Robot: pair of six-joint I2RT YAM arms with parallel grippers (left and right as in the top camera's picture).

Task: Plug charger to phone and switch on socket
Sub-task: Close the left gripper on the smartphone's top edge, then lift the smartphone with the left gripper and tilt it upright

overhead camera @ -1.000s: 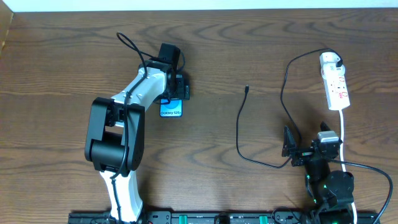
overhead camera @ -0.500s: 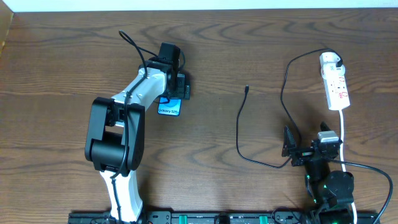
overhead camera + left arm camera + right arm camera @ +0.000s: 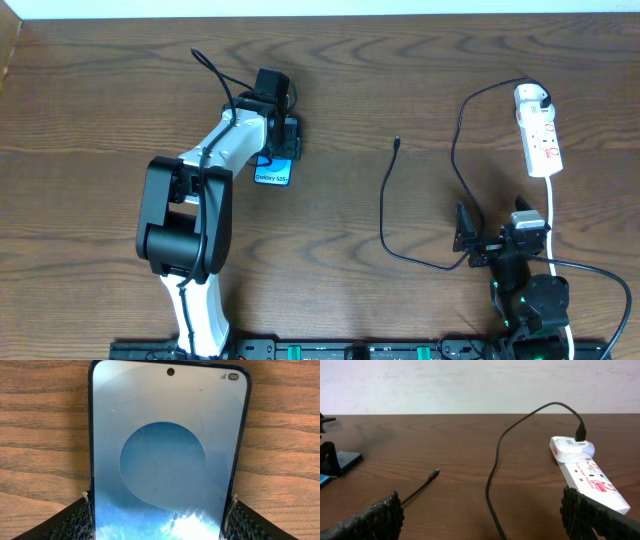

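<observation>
The phone (image 3: pixel 274 176) with a blue-cyan screen lies on the wooden table, left of centre. My left gripper (image 3: pixel 281 150) is over its far end, and in the left wrist view its fingers (image 3: pixel 159 510) press both long edges of the phone (image 3: pixel 167 445). The charger cable (image 3: pixel 384 215) curves across the right half of the table. Its connector tip (image 3: pixel 397 142) lies loose, and its white plug (image 3: pixel 532 97) sits in the socket (image 3: pixel 541 140) at the far right. My right gripper (image 3: pixel 505 240) is open and empty at the front right. In the right wrist view (image 3: pixel 480 520) it faces the cable (image 3: pixel 492 475) and the socket (image 3: pixel 590 480).
The socket's white cord (image 3: pixel 553 215) runs down past my right arm. The table's far edge meets a white wall (image 3: pixel 470 385). My left arm (image 3: pixel 190 220) stretches over the left part of the table.
The phone's near end has shifted slightly left and turned a little under my left gripper. The right arm and the cable have not moved.
</observation>
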